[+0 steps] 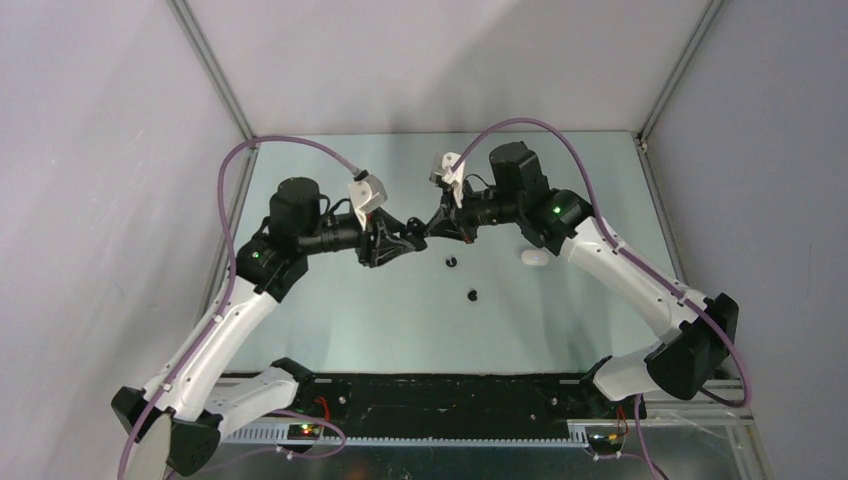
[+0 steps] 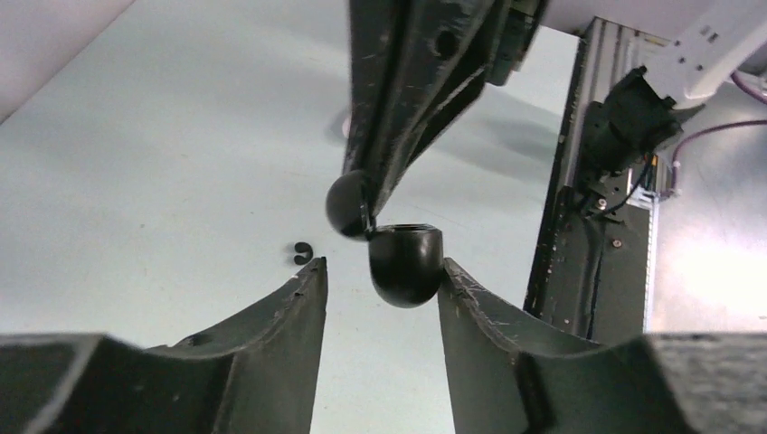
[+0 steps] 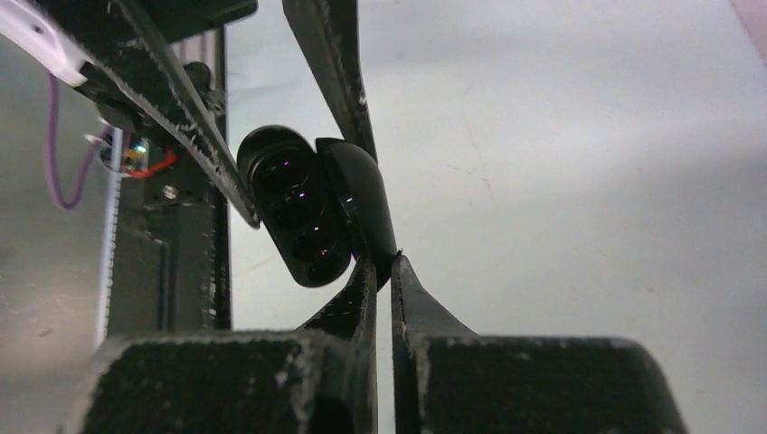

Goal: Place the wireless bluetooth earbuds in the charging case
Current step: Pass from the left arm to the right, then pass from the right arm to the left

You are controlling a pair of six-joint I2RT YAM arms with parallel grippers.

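The black charging case [image 2: 407, 271] hangs open in mid-air where the two arms meet above the table. Its hollow base [image 3: 297, 212] faces the right wrist camera, and the lid [image 3: 364, 192] stands swung away. My right gripper [image 3: 386, 262] is shut, pinching the lid's edge. My left gripper [image 2: 383, 267] is open around the base. The base touches only the right-hand finger [image 2: 470, 298], with a gap to the other one. Two black earbuds [image 1: 451, 262] [image 1: 472, 295] lie on the table below. One earbud [image 2: 301, 254] shows past the left finger.
A white oval object [image 1: 535, 258] lies on the table under the right forearm. A black rail [image 1: 440, 400] runs along the near edge between the arm bases. Grey walls close in the table's sides and back.
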